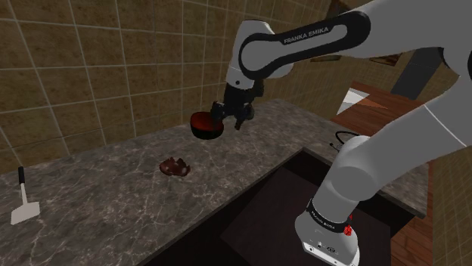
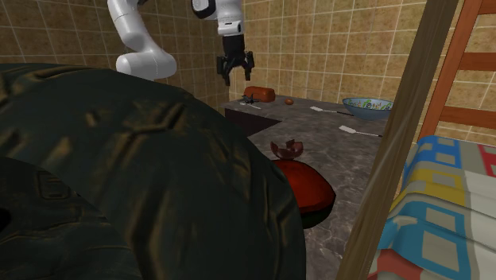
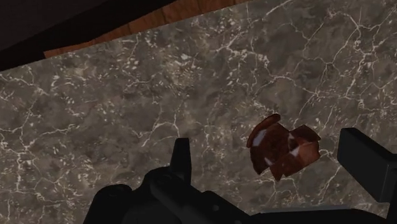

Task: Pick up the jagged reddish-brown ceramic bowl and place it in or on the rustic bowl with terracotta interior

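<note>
Gripper (image 1: 234, 115) open, empty, hanging above and beyond jagged bowl (image 1: 175, 166), overlapping edge of rustic bowl (image 1: 204, 125).

Second exterior: spread gripper (image 2: 235, 70) well above jagged bowl (image 2: 288, 149); red-lined rustic bowl (image 2: 308, 189) just beside, partly hidden by dark bulk (image 2: 119, 175).

Wrist: gripper (image 3: 268, 141) wide apart, jagged bowl (image 3: 281, 151) untouched on marbled counter (image 3: 127, 95).

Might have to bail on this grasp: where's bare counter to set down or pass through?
Widest bare counter lies between the spatula and the jagged bowl. A free strip also runs from that bowl to the dark recess. Tightest is the gap between jagged bowl and red bowl.
</note>
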Motion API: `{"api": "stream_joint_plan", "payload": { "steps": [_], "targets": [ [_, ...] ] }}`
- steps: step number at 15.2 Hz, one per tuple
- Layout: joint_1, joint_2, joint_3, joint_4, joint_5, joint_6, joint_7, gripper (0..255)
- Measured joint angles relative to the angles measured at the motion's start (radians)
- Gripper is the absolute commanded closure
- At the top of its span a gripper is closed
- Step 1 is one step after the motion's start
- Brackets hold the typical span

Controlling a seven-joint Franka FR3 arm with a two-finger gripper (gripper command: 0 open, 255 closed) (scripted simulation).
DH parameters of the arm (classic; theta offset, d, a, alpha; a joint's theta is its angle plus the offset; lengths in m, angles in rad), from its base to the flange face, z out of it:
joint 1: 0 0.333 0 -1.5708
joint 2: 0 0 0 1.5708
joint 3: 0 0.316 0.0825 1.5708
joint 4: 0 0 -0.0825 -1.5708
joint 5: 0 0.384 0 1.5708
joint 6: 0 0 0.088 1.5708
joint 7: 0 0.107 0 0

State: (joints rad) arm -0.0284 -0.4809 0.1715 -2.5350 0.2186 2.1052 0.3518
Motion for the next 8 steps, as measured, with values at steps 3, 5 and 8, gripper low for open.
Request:
{"api": "stream_joint_plan", "payload": {
  "steps": [3,5,8],
  "targets": [
    [-0.008,0.085,0.036,-0.021,0.003,0.122,0.064,0],
    [-0.019,0.180,0.063,-0.001,-0.008,0.208,0.113,0],
    [-0.031,0.295,0.098,0.019,-0.035,0.319,0.201,0]
  ]
}}
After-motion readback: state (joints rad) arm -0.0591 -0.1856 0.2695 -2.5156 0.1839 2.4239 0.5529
